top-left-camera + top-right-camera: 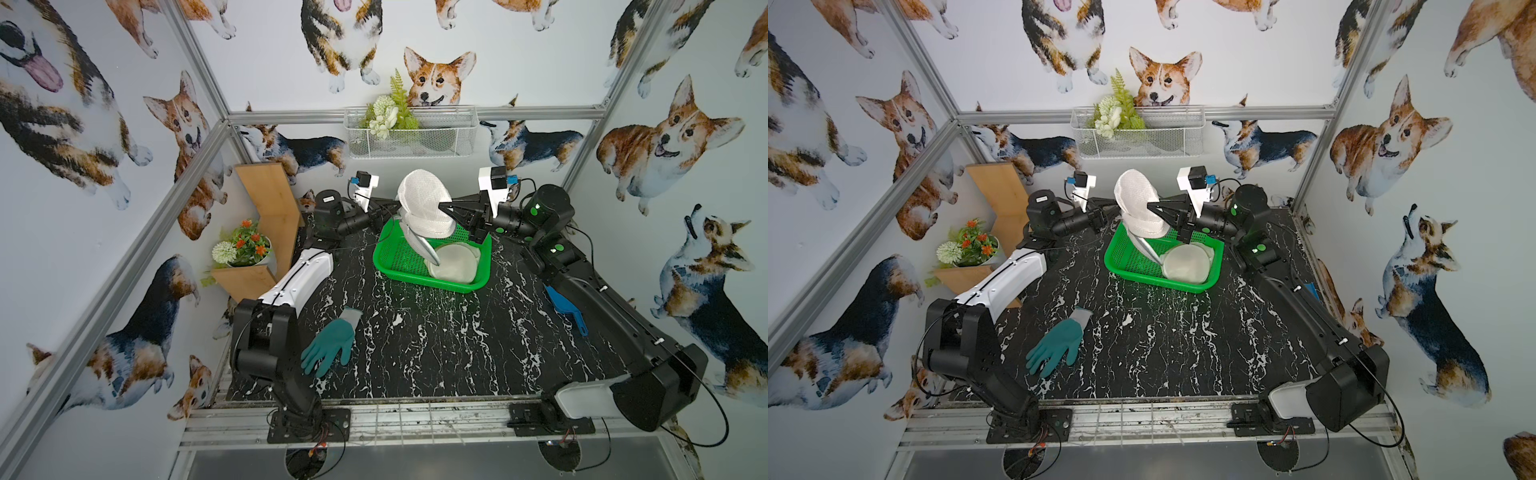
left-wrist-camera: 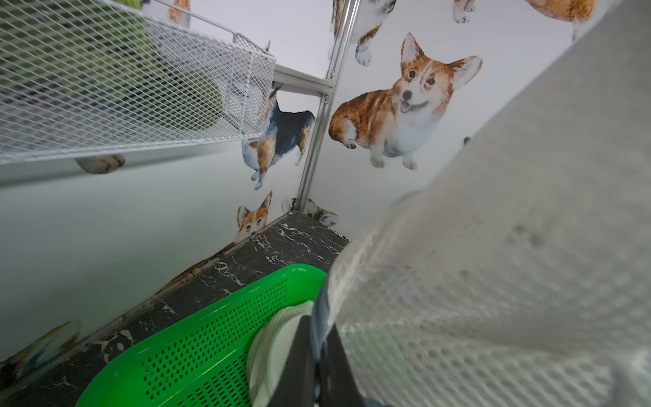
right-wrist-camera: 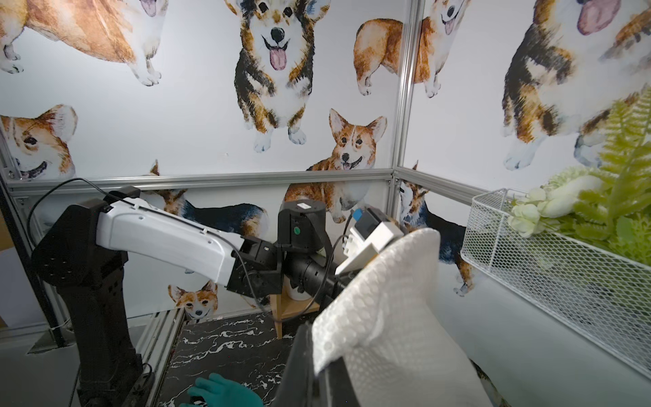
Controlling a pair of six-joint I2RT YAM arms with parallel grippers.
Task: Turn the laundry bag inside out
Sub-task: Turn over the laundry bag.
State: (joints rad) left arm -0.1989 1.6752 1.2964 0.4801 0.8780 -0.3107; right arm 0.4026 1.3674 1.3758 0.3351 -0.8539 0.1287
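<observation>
So the laundry bag [image 1: 424,203] is up in the air over the far end of the green basket [image 1: 432,284]. It's a puffy white mesh thing with a grey flap dangling down into the basket. Both arms have it. The right jaws are pinched tight on a fold of mesh, and the left jaws, hidden behind the bag from above, show in the left wrist view clamped on a grey edge of the fabric. If it were me, I'd hold one pinch steady and drag the other through the opening, slowly. That mesh looks floppy and slippery, so a thin pinch could pop loose. I'd also lift clear of the basket rim so the flap doesn't snag. Another flat round mesh bag [image 1: 453,262] lies in the basket. The black marbled tabletop [image 1: 436,340] has a teal glove [image 1: 330,343] near the left arm's base and a blue scoop-looking thing [image 1: 565,309] beside the right arm. On the back wall there's a white wire basket [image 1: 440,141] with fake flowers, a flower pot [image 1: 245,245] sits on a wooden shelf off left, and there's corgi wallpaper everywhere.
</observation>
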